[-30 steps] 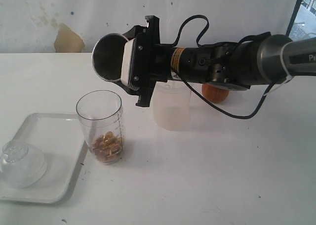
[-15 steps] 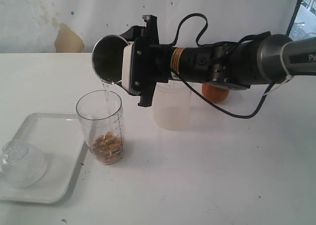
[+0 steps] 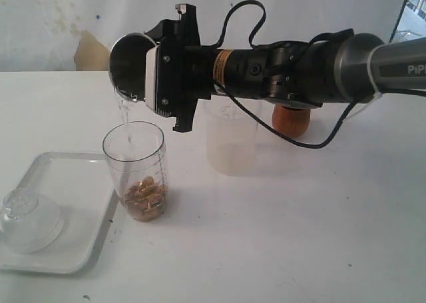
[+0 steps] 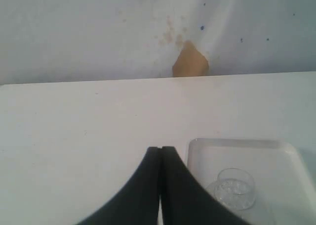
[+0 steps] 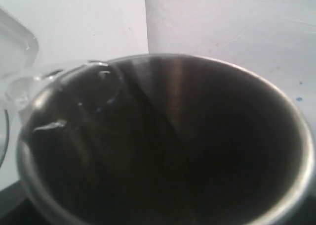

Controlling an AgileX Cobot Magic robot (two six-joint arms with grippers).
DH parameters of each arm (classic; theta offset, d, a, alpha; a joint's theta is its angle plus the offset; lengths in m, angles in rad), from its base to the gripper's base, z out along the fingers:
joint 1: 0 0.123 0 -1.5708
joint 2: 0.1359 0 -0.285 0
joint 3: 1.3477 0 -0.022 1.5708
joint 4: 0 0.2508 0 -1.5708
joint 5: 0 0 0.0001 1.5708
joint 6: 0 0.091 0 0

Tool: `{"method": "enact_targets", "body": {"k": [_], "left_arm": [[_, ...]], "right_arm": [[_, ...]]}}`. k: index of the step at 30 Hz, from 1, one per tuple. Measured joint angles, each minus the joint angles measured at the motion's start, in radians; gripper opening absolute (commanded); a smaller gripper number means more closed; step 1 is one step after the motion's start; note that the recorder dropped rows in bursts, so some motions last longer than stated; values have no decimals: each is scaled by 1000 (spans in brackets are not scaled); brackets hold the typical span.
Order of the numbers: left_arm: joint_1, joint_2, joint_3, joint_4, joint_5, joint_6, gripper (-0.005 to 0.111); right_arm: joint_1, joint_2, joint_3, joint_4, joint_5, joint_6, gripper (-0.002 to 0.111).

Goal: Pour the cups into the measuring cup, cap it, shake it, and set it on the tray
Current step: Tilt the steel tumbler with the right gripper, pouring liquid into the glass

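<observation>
My right gripper (image 3: 141,68) is shut on the stainless steel cup (image 3: 128,66), which lies tipped on its side above the measuring cup (image 3: 135,173). A thin clear stream (image 3: 124,120) runs from the steel lip into the measuring cup, which stands upright with brown pieces (image 3: 143,196) at its bottom. The right wrist view looks into the steel cup (image 5: 168,146), with liquid at its lip (image 5: 64,71). The frosted tumbler (image 3: 231,143) and the brown wooden cup (image 3: 291,120) stand behind my arm. The white tray (image 3: 73,176) lies left of the measuring cup. My left gripper (image 4: 161,148) is shut and empty over the table.
A clear domed lid (image 3: 26,220) rests on the tray's near left part, also seen as the lid (image 4: 232,188) on the tray (image 4: 237,151) in the left wrist view. A white wall with a brown patch (image 3: 92,53) backs the table.
My right gripper has moved left and tipped the steel cup further. Liquid started running earlier and now falls in a stream into the measuring cup.
</observation>
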Motion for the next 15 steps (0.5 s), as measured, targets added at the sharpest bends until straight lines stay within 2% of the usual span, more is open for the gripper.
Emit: {"method": "enact_targets", "body": {"k": [15], "left_arm": [[0, 0, 0, 0, 0, 0, 0]], "right_arm": [[0, -1, 0, -10, 55, -77, 0]]}}
